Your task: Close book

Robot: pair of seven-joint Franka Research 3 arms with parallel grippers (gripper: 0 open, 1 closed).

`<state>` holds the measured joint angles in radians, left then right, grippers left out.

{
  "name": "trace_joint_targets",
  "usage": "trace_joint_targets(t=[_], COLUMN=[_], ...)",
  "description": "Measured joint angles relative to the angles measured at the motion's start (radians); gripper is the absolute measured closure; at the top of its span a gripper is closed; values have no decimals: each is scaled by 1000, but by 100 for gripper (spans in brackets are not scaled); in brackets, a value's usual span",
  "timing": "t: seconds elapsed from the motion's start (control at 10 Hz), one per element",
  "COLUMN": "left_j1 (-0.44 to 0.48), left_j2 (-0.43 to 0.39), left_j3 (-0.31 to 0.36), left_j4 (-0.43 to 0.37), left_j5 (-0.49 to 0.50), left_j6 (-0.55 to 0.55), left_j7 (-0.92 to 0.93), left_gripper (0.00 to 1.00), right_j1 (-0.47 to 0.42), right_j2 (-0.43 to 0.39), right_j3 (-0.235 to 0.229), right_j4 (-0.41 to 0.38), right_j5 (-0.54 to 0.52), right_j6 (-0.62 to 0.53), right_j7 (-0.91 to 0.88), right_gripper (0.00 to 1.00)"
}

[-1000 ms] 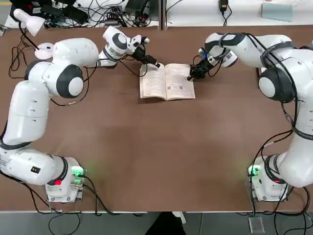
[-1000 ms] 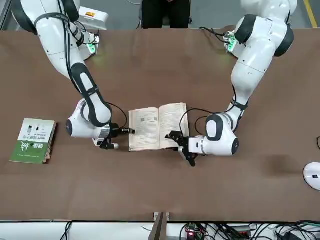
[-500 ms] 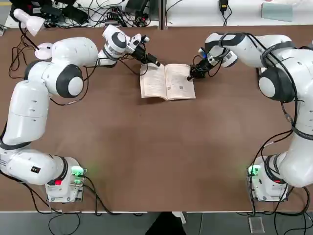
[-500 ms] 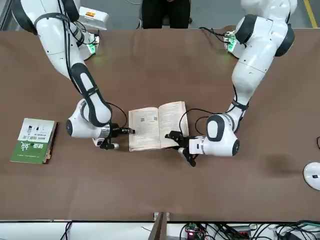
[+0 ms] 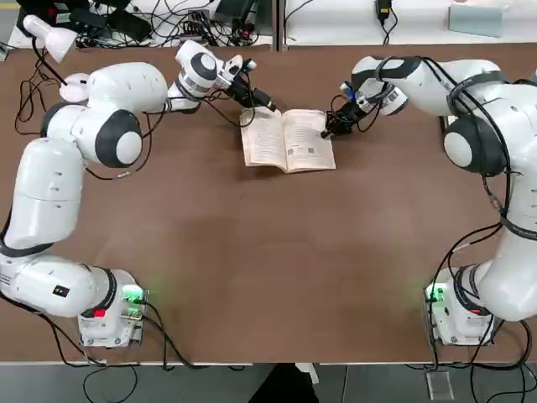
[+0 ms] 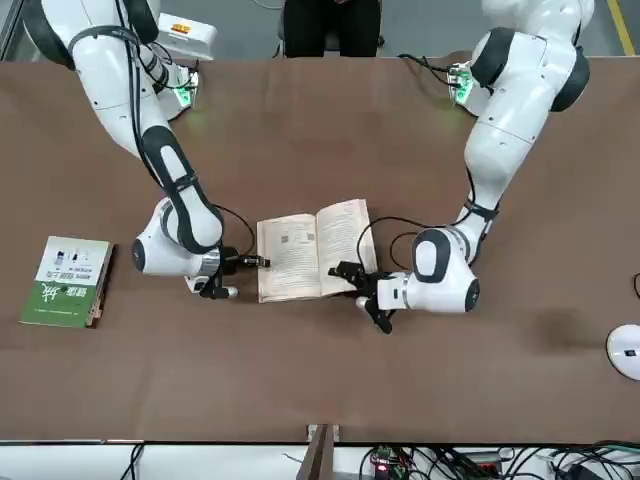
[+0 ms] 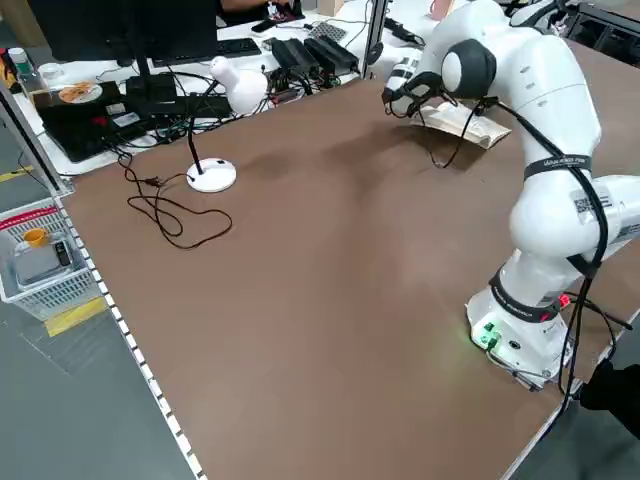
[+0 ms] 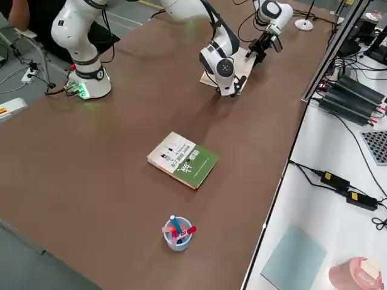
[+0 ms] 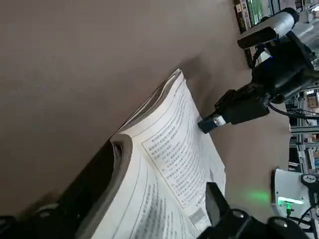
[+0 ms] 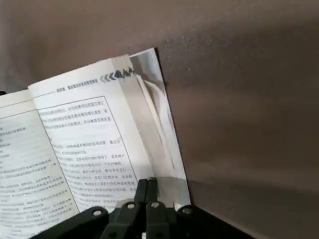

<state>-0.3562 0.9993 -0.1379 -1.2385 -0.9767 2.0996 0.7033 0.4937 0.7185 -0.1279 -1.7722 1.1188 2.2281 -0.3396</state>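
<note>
The book [image 5: 288, 140] lies open on the brown table, cream text pages up, at the far middle. My left gripper [image 5: 260, 109] is at the book's far left corner. In the left wrist view its fingers [image 9: 94, 186] stand apart on either side of the left-hand page block [image 9: 169, 149], which curls up a little against one of them. My right gripper [image 5: 327, 132] is shut, its tips [image 10: 148, 185] resting on the outer edge of the right-hand page [image 10: 75, 134]. The cover is hidden.
A thicker green-and-white book [image 6: 68, 281] lies on the robot's right side of the table, with a cup of pens [image 8: 177, 232] beyond it. A white desk lamp [image 7: 215, 175] stands at the far left. A person [image 6: 330, 25] sits behind the arms' bases.
The left gripper has risen slightly, and the book's left half has lifted and turned a little. The right gripper has stayed put.
</note>
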Motion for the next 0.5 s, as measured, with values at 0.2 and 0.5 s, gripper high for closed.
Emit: trace_joint_targets(t=[0.2, 0.5], left_j1=[0, 7], left_j2=[-8, -20], left_j3=[1, 4], left_j4=[1, 2], left_j5=[0, 0], left_j6=[-22, -62], left_j7=[-17, -41], left_gripper=[0, 0], right_j1=[0, 0], right_j2=[0, 0], right_j3=[0, 0], right_j4=[0, 0], right_j5=[0, 0], right_j6=[0, 0], right_j7=[0, 0], right_gripper=[99, 99])
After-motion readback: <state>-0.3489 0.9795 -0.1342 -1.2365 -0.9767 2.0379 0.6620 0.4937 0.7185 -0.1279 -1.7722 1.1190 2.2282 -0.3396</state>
